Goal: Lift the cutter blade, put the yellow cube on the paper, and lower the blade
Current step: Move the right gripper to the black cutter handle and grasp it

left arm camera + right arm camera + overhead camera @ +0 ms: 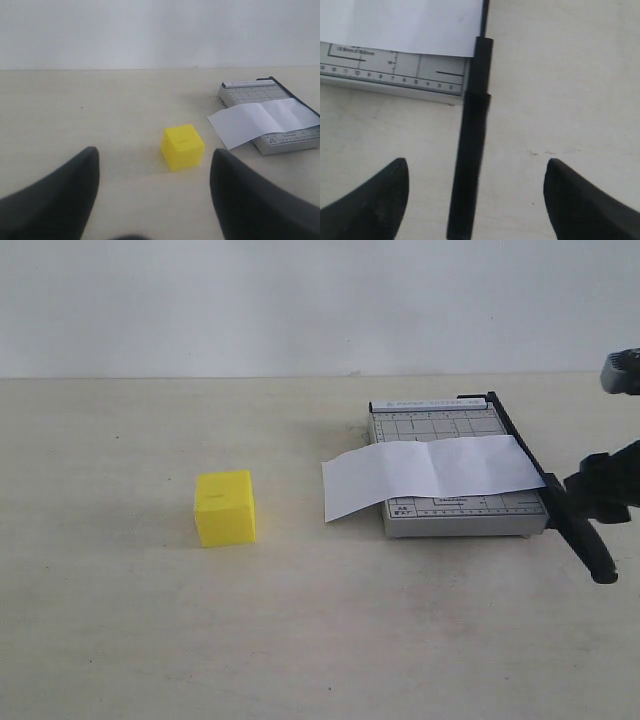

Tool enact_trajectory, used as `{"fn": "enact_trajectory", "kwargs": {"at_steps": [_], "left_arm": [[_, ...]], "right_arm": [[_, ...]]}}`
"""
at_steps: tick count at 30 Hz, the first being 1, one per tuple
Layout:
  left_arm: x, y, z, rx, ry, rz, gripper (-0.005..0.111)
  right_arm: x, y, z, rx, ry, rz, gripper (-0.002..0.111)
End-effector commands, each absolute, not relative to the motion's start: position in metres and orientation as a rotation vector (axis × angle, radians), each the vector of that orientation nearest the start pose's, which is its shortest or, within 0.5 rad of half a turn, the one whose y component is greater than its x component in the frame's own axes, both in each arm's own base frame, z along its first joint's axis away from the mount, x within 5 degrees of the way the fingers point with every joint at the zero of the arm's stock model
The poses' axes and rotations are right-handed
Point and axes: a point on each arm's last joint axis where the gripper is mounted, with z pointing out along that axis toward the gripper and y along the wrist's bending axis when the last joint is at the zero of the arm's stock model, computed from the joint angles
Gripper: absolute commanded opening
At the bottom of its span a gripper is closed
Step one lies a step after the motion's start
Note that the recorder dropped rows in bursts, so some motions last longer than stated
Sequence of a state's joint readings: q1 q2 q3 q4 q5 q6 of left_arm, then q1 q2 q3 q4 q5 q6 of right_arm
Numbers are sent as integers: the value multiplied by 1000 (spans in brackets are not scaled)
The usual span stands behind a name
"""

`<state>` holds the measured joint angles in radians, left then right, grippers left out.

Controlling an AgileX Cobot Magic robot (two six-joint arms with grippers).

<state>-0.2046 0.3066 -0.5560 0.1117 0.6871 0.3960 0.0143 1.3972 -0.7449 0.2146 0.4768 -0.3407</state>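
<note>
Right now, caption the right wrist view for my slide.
Open right gripper poised over the cutter blade handle, the paper lying across the grey trimmer board alongside.

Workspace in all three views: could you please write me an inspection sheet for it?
Surface: beige table, faint marks.
Job's things: cutter blade down along the grey trimmer board's edge; paper across the board, overhanging toward the yellow cube, which sits apart on the table.
Clutter: nothing seen.
Grippers: left gripper open, facing the cube, not touching; right gripper open, straddling the blade's handle, not gripping.
Cables: nothing seen.
Surroundings: plain white wall.
</note>
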Motion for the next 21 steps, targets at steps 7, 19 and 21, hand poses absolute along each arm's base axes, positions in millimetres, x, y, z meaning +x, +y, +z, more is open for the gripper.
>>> {"fn": "enact_trajectory", "kwargs": {"at_steps": [7,19,21], "left_arm": [[57,-5,317,602,1822,256,61],[57,-5,317,602,1822,256,61],[57,-5,317,602,1822,256,61]], "right_arm": [[276,32,185,-349,2605,74,71],[282,30,181,-389,2567,21,71],[282,29,181,-389,2565,17,71]]}}
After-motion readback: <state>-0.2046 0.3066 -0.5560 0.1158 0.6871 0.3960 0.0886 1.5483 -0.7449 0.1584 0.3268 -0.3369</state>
